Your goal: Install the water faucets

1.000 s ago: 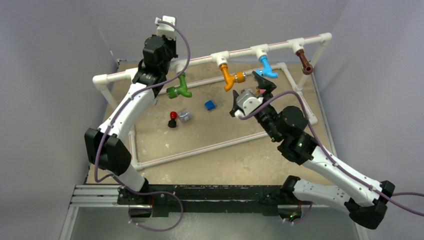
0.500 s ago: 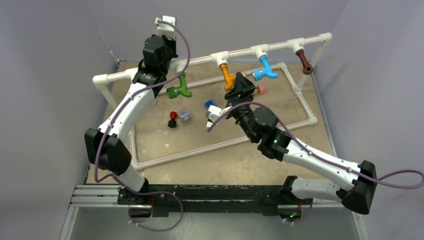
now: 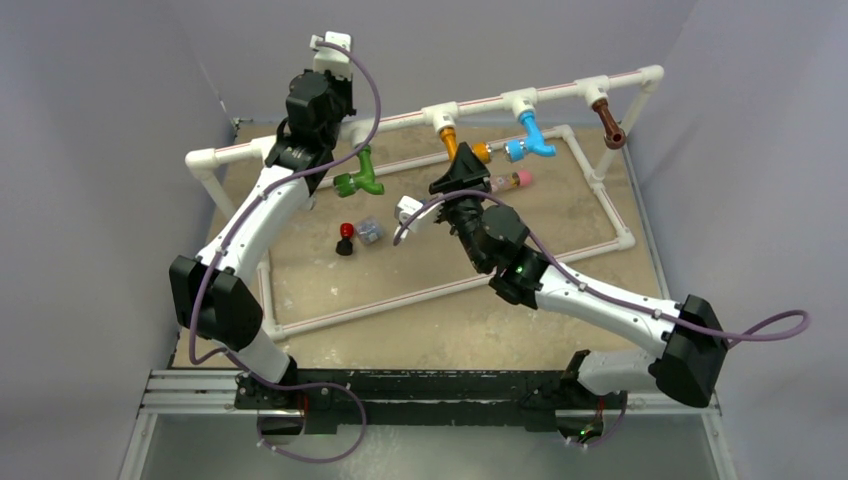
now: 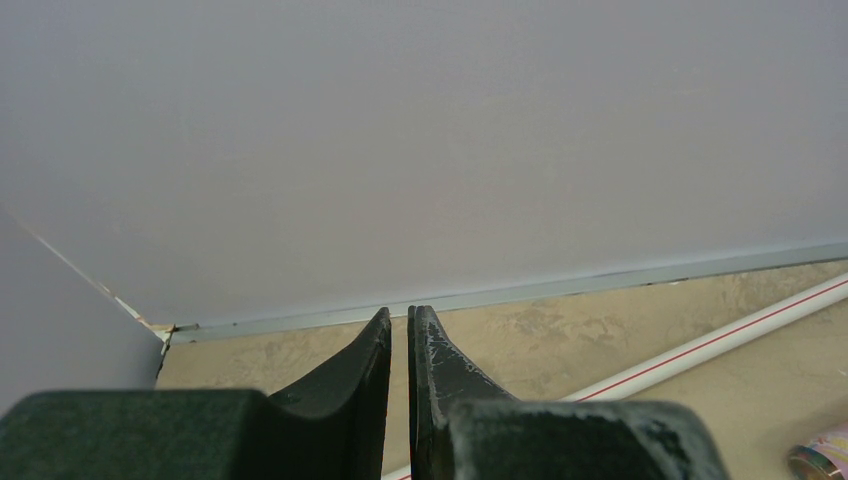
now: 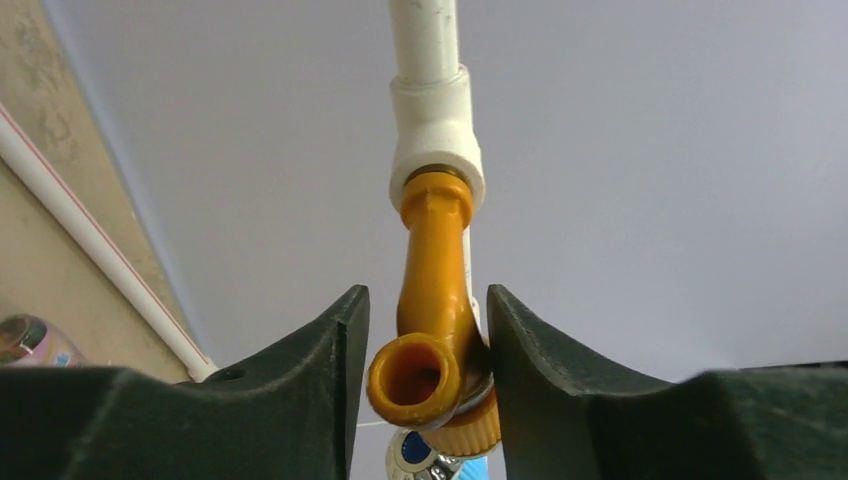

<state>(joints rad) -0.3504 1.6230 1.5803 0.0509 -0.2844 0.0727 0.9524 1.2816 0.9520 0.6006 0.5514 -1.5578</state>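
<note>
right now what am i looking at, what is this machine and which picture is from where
Two robot arms are fixed to a table, each with a two-finger gripper. The wide picture looks down from above; the other two come from wrist cameras. A white pipe frame stands on the table, with an orange faucet, a blue faucet and a brown faucet on its top rail, and a green faucet by the left arm. The right gripper has its fingers either side of the orange faucet; whether it grips, I cannot tell. The left gripper is shut, empty. A pink cylinder lies on the table.
</note>
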